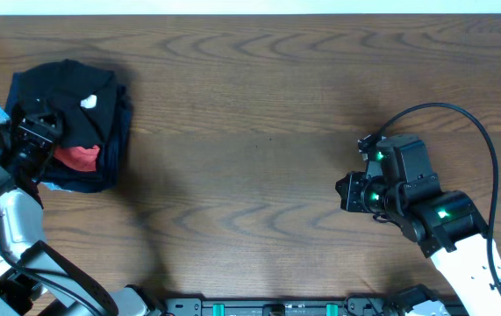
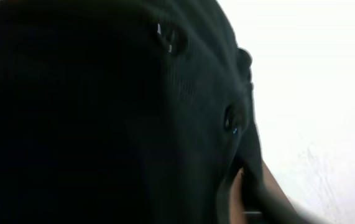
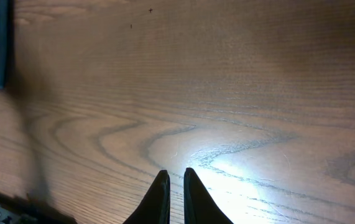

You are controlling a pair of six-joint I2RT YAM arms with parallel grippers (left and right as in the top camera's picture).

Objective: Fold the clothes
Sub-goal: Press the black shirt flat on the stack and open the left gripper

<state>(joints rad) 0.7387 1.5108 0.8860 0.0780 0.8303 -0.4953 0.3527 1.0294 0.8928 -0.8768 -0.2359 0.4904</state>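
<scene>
Where: pile [image 1: 101, 180] lies on the far-left part of the table [image 1: 268, 114], toward its back edge.
Top: T-shirt [image 1: 66, 88] lies uppermost, with the neck tag [image 1: 89, 101] on its upper face, right of centre.
Beneath: second shirt [image 1: 81, 158] shows at the front; folded garments [image 1: 123, 123] lie lowest, sticking out along the right and front.
Left arm: left gripper [image 1: 50, 132] is at the left-front edge, over the T-shirt.
Right arm: right gripper [image 1: 348, 191] is over bare table on the right, well apart, pointing left.

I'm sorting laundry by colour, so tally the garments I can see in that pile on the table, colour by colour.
Black T-shirt: 1
Red garment: 1
Navy-blue garment: 1 visible; more layers cannot be told
Light-blue garment: 1
Total: at least 4
</scene>
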